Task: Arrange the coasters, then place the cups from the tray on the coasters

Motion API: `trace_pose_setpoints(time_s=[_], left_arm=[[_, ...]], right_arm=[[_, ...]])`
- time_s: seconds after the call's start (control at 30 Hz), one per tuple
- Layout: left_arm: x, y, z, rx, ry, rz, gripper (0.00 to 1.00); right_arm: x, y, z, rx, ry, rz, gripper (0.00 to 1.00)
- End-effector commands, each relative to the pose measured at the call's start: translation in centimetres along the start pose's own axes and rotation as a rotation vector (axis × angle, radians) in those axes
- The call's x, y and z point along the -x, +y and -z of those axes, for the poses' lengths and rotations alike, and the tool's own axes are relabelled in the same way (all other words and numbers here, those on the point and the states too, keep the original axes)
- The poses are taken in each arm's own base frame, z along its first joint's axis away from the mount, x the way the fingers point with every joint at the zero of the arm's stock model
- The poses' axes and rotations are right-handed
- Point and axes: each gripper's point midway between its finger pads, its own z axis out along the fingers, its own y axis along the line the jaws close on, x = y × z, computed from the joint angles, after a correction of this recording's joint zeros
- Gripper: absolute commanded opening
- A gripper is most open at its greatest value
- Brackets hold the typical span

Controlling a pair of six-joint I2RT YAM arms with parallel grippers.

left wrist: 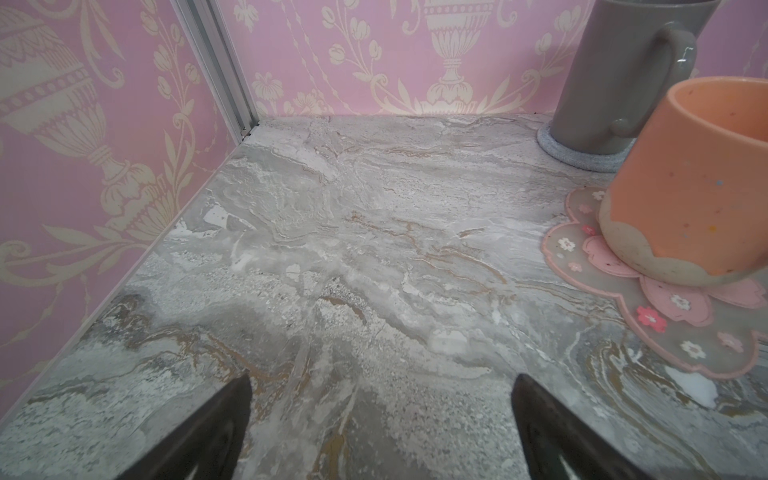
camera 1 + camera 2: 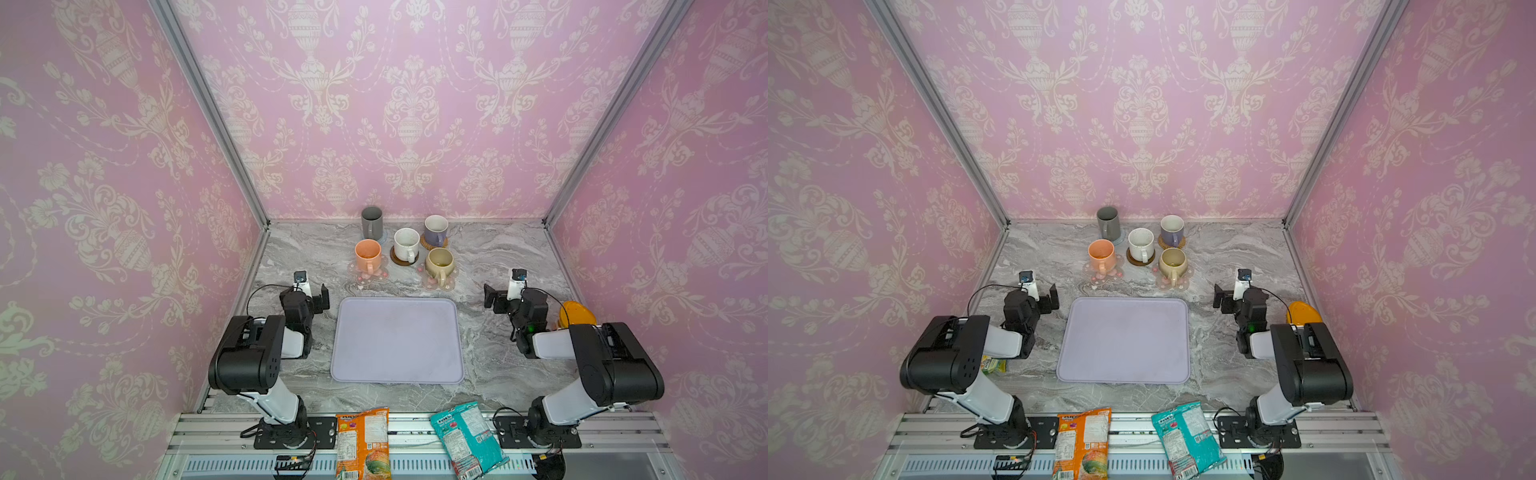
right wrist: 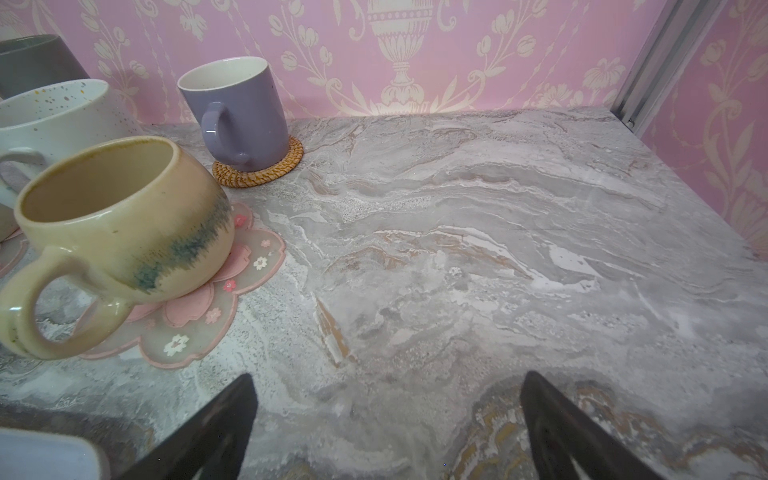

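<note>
The lavender tray (image 2: 397,340) lies bare between the arms. Behind it every cup stands on a coaster: the dark grey cup (image 2: 372,222) on the grey-blue mat (image 1: 582,160), the lavender cup (image 2: 435,230) on rattan (image 3: 257,174), the white speckled cup (image 2: 406,245) on dark wood (image 2: 395,258), the peach-orange cup (image 2: 368,255) on a pink flower mat (image 1: 665,316), and the beige-yellow cup (image 2: 440,262) on the other flower mat (image 3: 199,316). My left gripper (image 2: 313,293) (image 1: 382,378) and right gripper (image 2: 500,297) (image 3: 388,376) hang open and empty over bare marble at the tray's far corners.
An orange lid (image 2: 575,313) sits beside the right arm near the wall. Two snack bags, orange (image 2: 363,442) and teal (image 2: 467,438), lie on the front rail. A small yellow-green packet (image 2: 994,365) peeks out under the left arm. Walls close three sides.
</note>
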Motion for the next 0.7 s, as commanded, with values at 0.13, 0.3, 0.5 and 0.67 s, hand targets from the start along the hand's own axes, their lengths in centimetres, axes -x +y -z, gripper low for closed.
trace_pose_setpoints(time_s=[0.13,0.3,0.5,0.67], left_arm=[[0.10,-0.24,-0.18,-0.020,0.006,0.019,0.99],[0.07,-0.23,-0.17,-0.020,0.007,0.019,0.99],[0.08,-0.25,-0.17,-0.020,0.007,0.019,0.99],[0.10,-0.26,-0.18,-0.020,0.006,0.019,0.99]], right_arm=[[0.77,-0.07,-0.12,0.000,-0.019,0.006,1.00],[0.78,-0.09,-0.11,-0.001,-0.019,0.005,1.00],[0.74,-0.11,-0.20,-0.001,-0.013,0.004,1.00],[0.78,0.00,-0.20,0.003,-0.014,0.006,1.00]])
